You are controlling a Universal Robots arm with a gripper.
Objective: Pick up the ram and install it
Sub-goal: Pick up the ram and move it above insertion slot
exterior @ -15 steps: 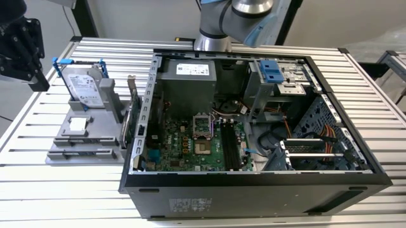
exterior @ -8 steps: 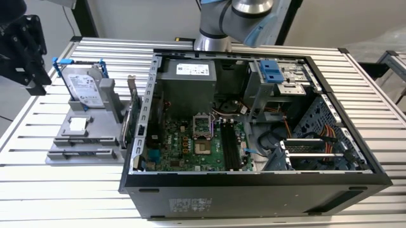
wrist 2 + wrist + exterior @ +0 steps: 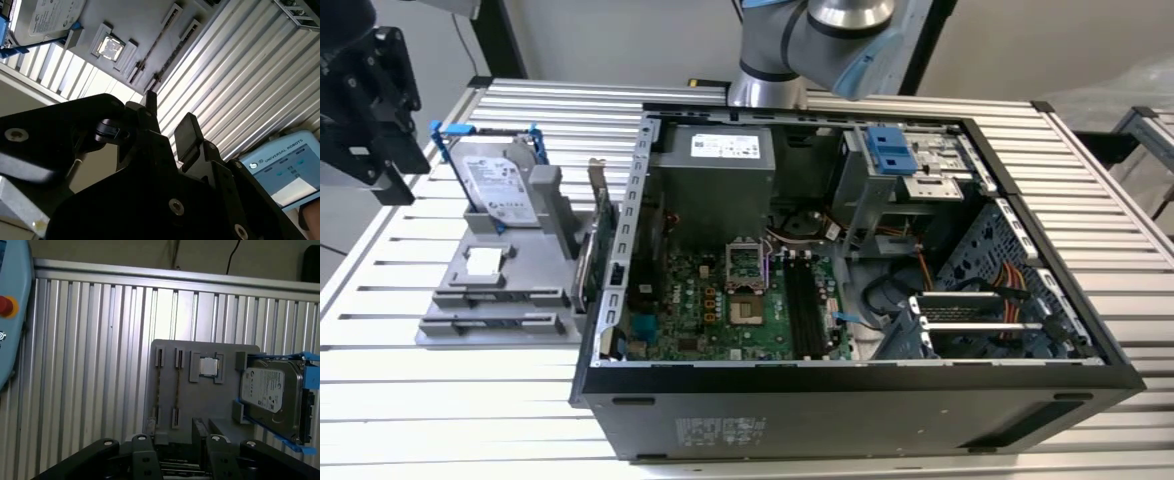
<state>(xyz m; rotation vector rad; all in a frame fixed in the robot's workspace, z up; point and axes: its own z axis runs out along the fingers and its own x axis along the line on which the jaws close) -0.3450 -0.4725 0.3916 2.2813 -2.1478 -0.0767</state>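
claw (image 3: 180, 455) spread, nothing between its fingers (image 3: 187, 131); both wrist views show a bare gap there. it hangs over the slatted aluminium table (image 3: 90, 365), touching nothing.

ram (image 3: 177, 386): a thin strip seen edge-on, standing in a slot of the grey holder (image 3: 210, 400). it lies straight ahead of the fingertips, apart from them and ungripped. a second like strip (image 3: 159, 385) sits in the next slot, parallel to it. in the second wrist view the same pair runs beyond the fingertips.

along the holder past the ram, sideways from the claw: a square processor chip (image 3: 208, 366) in its pocket, then a silver hard drive (image 3: 270, 392) with blue clips, leaning at the holder's end.

exterior view: the holder stands between the claw and the open computer case (image 3: 854, 420). a card (image 3: 598, 230) with a metal bracket stands upright just beside the case wall. motherboard (image 3: 720, 310) inside the case, farther from the claw than the holder.

blue teach pendant (image 3: 282, 167) off to the claw's side.
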